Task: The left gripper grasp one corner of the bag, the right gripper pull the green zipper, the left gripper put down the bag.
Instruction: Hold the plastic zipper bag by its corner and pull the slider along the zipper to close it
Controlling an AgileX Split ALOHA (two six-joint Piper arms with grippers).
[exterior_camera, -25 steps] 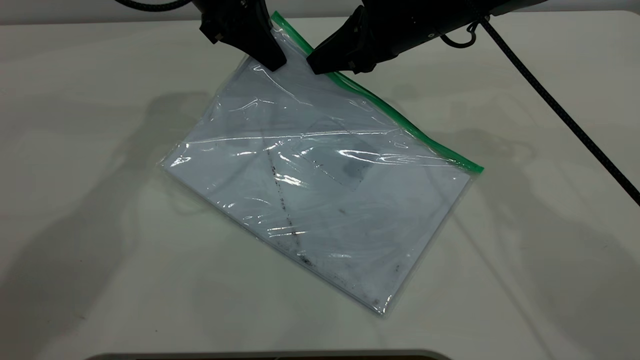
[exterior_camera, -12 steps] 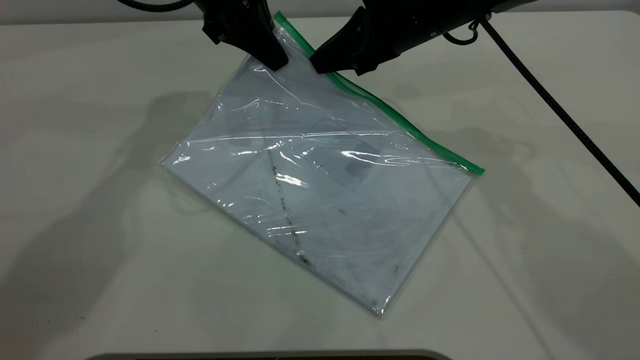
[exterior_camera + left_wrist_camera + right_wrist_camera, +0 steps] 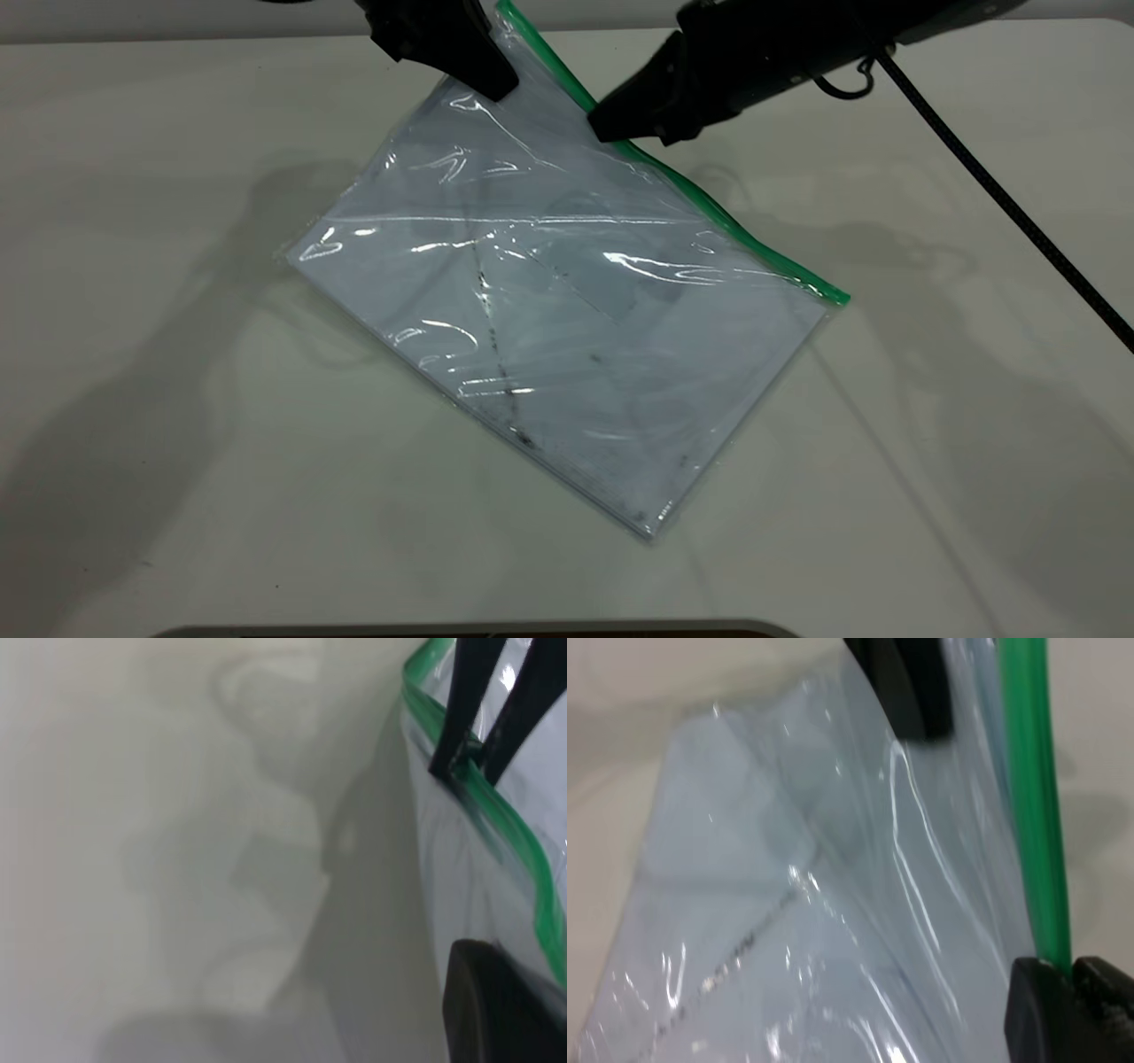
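The clear bag [image 3: 567,328] with a white sheet and a dark speckled streak lies slanted on the table, its far end raised. My left gripper [image 3: 496,84] is shut on the bag near its far corner, which runs off the top edge of the exterior view. One of its fingers [image 3: 912,691] shows in the right wrist view. My right gripper [image 3: 620,128] is shut on the green zipper [image 3: 744,239], a short way along the strip from the left gripper. The strip [image 3: 1032,797] runs straight into the right jaws [image 3: 1070,979]. The slider tab is hidden.
The white table [image 3: 177,443] lies open on all sides of the bag. The right arm's braided cable [image 3: 1010,213] hangs across the right side. A dark edge [image 3: 478,631] runs along the table's near side.
My right gripper has slid along the green strip, away from the left gripper and to the right. The left gripper has risen slightly, and the bag's far end has lifted with it.
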